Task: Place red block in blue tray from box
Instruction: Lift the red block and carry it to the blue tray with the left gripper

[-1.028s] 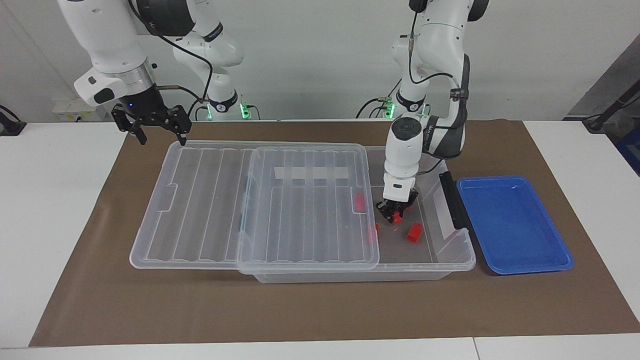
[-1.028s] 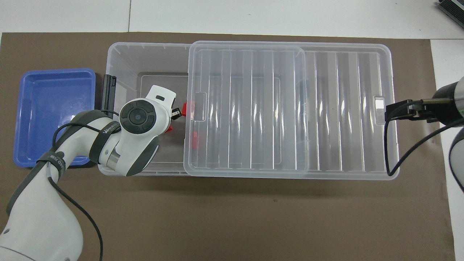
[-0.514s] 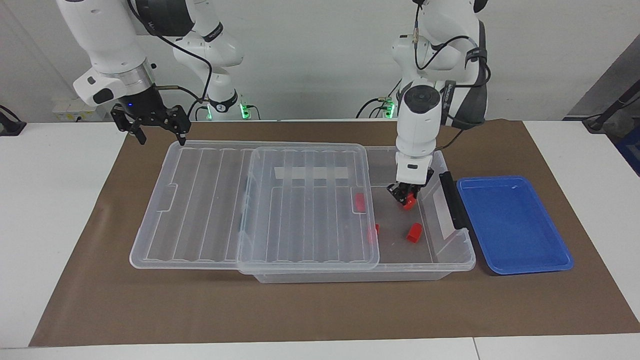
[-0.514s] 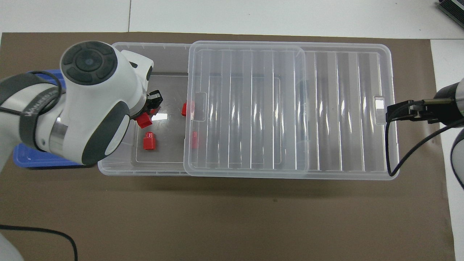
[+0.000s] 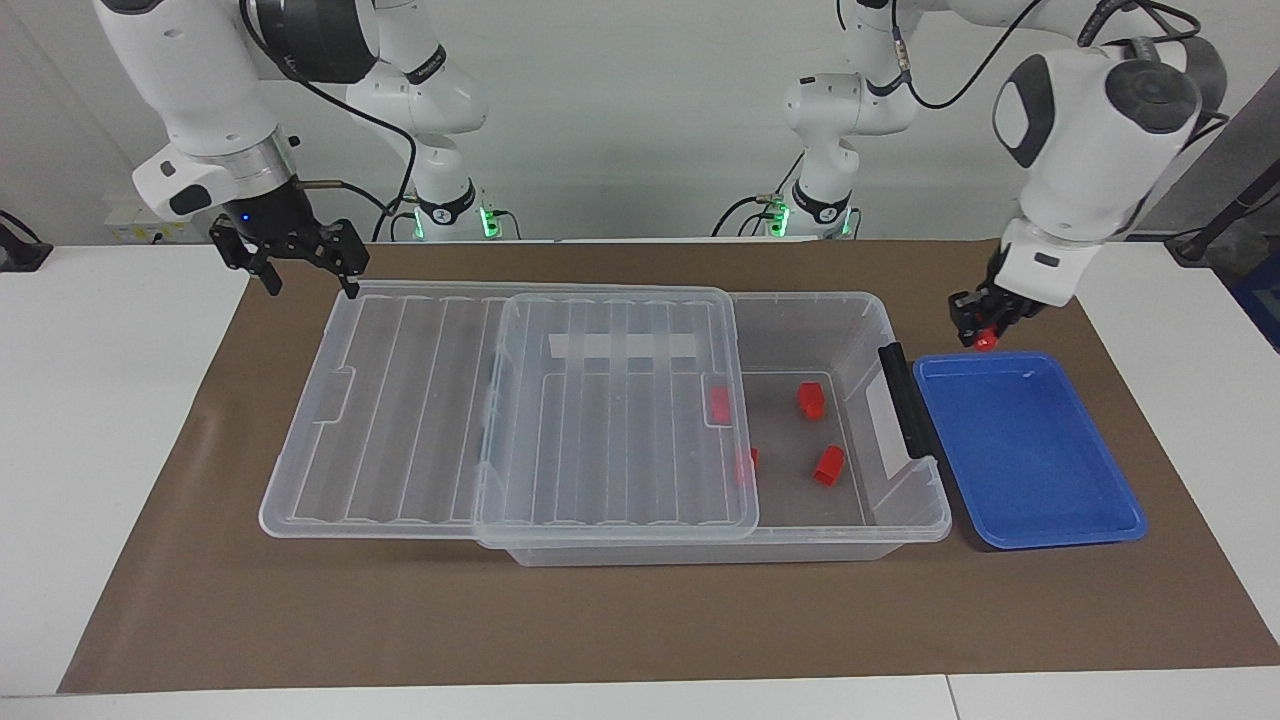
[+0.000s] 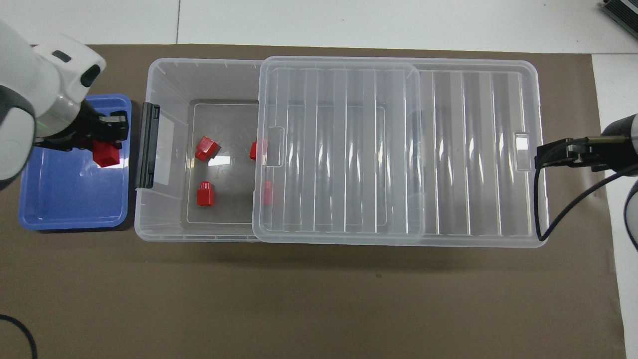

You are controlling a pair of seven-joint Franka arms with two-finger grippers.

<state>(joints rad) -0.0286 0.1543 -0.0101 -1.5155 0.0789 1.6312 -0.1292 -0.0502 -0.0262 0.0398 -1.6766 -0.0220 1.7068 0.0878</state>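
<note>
Brown mat covering counter [image 5: 150,620]; left pincer [image 5: 982,325], clamped on block [image 5: 987,340], is now hanging over tray [image 5: 1030,520], having left box [image 5: 900,520]: release due. Right pincer [image 5: 305,262], apart, is waiting upper left.

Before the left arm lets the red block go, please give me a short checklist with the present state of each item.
1. Left claw shut on the red block: ok.
2. Claw raised over the blue tray: ok.
3. Tray has no block in it yet: ok.
4. Block low enough for a gentle drop: not yet.
5. Right claw open, waiting over the lid edge, away from the tray: ok.
</note>
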